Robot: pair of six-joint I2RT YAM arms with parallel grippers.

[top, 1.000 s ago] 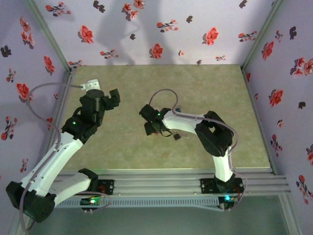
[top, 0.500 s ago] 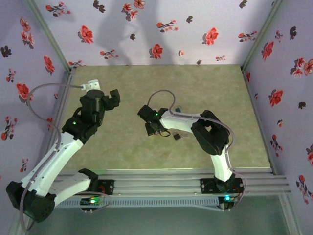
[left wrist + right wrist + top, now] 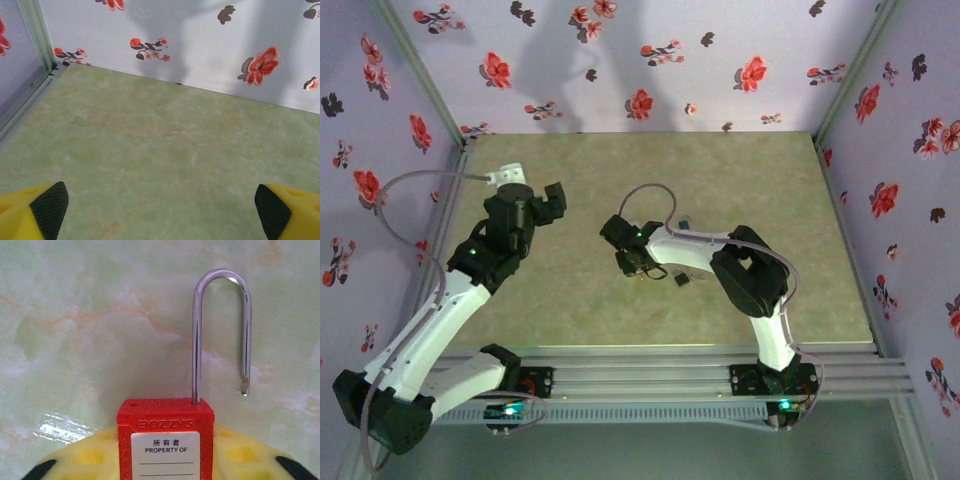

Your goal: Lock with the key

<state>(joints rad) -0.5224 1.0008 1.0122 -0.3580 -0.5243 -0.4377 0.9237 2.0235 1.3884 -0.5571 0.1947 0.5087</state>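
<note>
The lock (image 3: 165,440) sits at the bottom middle of the right wrist view. Its red body stands between the yellow fingers (image 3: 85,457) of the right gripper (image 3: 165,465), and its pale label (image 3: 165,452), printed "PROPERTY OF", faces the camera. Yellow lies right against both sides of the body, but whether the fingers are actually pinching it cannot be told. The shackle (image 3: 196,340) is open. One leg goes into the top of the body, and the loop arches over to a free end that hangs clear, out past the body's right edge. Behind the lock there is only the green marbled table (image 3: 75,315).

From above, the right gripper (image 3: 632,262) points down near the middle of the table (image 3: 770,200), its arm bent round from the right. A small dark object (image 3: 682,280) lies on the surface just to the right of it, too small to identify.

The left gripper (image 3: 552,200) is well apart from the right one, over the left part of the table. In its own wrist view the left gripper (image 3: 160,210) has its fingers (image 3: 25,215) spread wide, one in each lower corner, with bare table between them. The floral wall (image 3: 200,45) stands beyond.
</note>
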